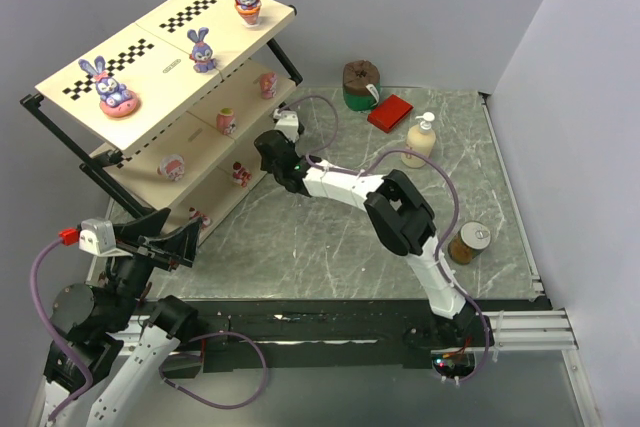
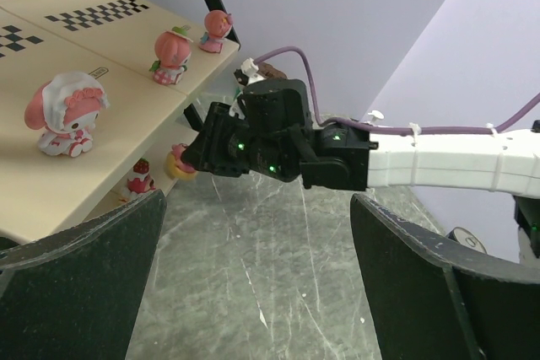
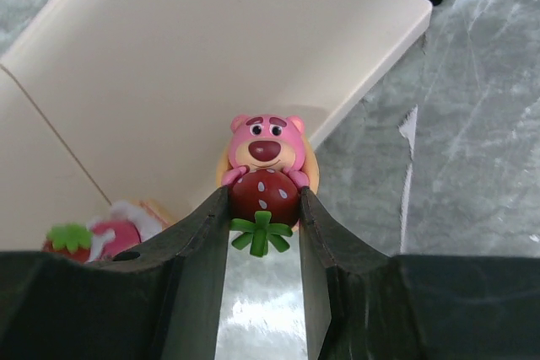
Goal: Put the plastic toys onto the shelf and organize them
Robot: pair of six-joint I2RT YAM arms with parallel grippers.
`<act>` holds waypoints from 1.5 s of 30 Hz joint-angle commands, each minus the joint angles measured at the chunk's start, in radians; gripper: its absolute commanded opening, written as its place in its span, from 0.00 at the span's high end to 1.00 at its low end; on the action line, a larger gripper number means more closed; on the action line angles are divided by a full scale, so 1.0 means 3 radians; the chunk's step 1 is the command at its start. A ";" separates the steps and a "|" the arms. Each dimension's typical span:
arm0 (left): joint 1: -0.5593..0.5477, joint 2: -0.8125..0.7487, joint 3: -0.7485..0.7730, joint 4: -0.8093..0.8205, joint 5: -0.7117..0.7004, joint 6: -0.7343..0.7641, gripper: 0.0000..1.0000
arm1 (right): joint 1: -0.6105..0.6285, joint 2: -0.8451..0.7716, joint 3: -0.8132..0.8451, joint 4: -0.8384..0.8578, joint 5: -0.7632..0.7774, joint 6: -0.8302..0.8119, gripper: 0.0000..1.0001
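The shelf (image 1: 225,32) stands at the back left. Three purple-blue bunnies (image 1: 201,50) are on its top board. Pink figurines (image 1: 227,122) are on the middle tier, which also shows in the left wrist view (image 2: 171,55). My right gripper (image 1: 262,159) reaches to the bottom board (image 3: 211,48) and is shut (image 3: 263,200) on a pink bear toy holding a red strawberry (image 3: 267,149), at the board's front edge. Another pink strawberry toy (image 3: 110,233) stands just left of it. My left gripper (image 1: 165,237) is open and empty (image 2: 257,233) near the shelf's front corner.
A brown-lidded green tub (image 1: 360,82) and a red box (image 1: 390,112) are at the back. A cream pump bottle (image 1: 421,142) stands right of them. A tin can (image 1: 468,242) is beside the right arm. The right arm (image 2: 439,158) crosses the mat ahead of my left gripper.
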 commanded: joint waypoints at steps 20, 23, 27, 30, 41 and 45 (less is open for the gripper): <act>0.0001 -0.0330 0.0076 0.0119 0.0048 -0.0004 0.04 | -0.0034 0.0306 0.0565 -0.0396 0.0033 0.0439 0.47; 0.0001 -0.0330 0.0076 0.0114 0.0043 0.0006 0.04 | -0.0029 0.0286 0.0555 -0.0386 0.0039 0.0429 0.38; 0.0001 -0.0325 0.0081 0.0109 0.0048 0.0001 0.04 | -0.0024 0.0240 0.0503 -0.0335 0.0049 0.0464 0.36; 0.0001 -0.0325 0.0087 0.0099 0.0043 -0.0004 0.04 | -0.0024 0.0143 0.0371 -0.0223 0.0115 0.0485 0.34; 0.0001 -0.0340 0.0086 0.0073 0.0017 0.0001 0.04 | 0.0053 -0.0471 -0.0713 0.1014 0.0126 0.0291 0.18; 0.0001 -0.0361 0.0102 0.0048 0.0007 0.0006 0.04 | 0.0053 -0.0527 -0.0826 0.1239 0.0008 0.0331 0.18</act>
